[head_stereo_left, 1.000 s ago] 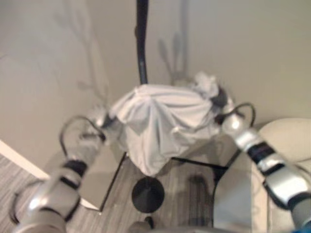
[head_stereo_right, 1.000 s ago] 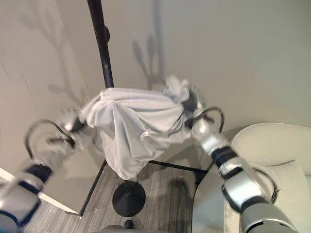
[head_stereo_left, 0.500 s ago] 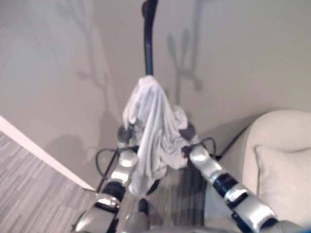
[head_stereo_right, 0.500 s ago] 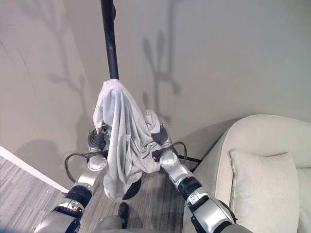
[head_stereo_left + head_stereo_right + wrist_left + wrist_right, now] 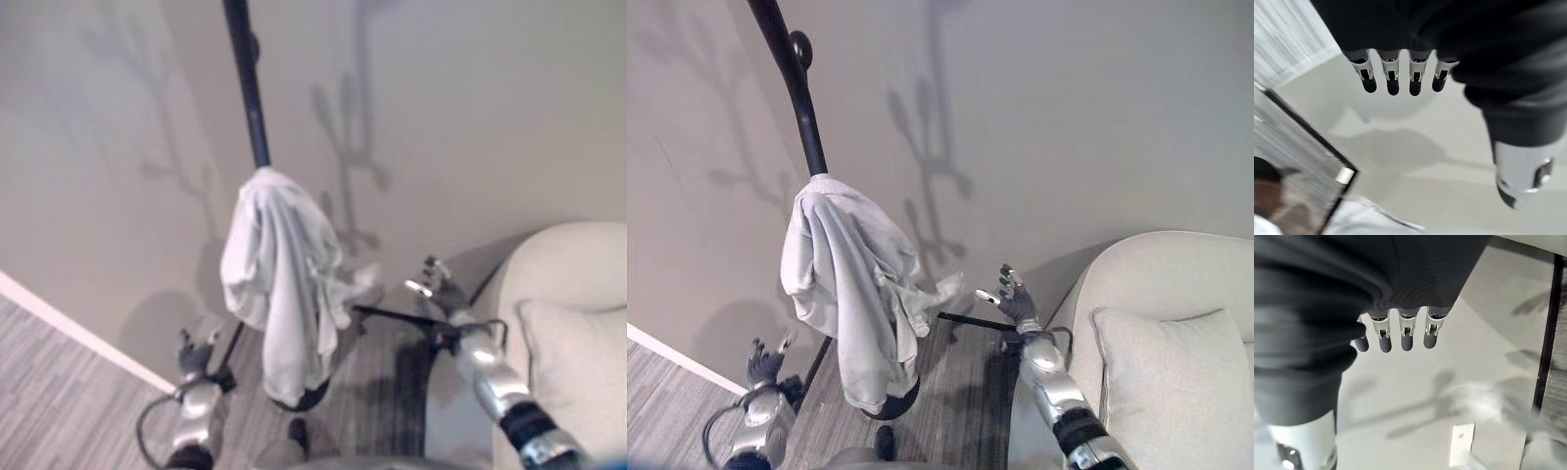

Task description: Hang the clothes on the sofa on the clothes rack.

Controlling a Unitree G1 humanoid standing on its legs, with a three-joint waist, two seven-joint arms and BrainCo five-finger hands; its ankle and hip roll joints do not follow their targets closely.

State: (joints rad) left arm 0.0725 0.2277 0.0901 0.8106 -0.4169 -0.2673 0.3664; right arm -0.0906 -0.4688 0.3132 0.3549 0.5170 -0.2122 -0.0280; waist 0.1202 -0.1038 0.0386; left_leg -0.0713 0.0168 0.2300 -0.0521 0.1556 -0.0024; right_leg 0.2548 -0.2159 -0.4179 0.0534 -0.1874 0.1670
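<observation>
Hanging limp off the clothes rack [image 5: 795,93], the white garment [image 5: 847,294] looks light, soft, likely slip-prone. Both hands released: left hand [image 5: 764,363] low, right hand [image 5: 1011,299] beside the cloth. For re-grip, pinch the bunched top fold.

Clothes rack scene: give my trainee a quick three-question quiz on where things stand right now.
1. True or false: the white garment hangs on the black rack pole.
2. The left hand and the right hand are: A) both open, off the garment; B) both gripping it; C) one gripping it.
3. Fill in: a cushion rests on the cream ___.

Key: 1 true; 2 A; 3 sofa.
</observation>
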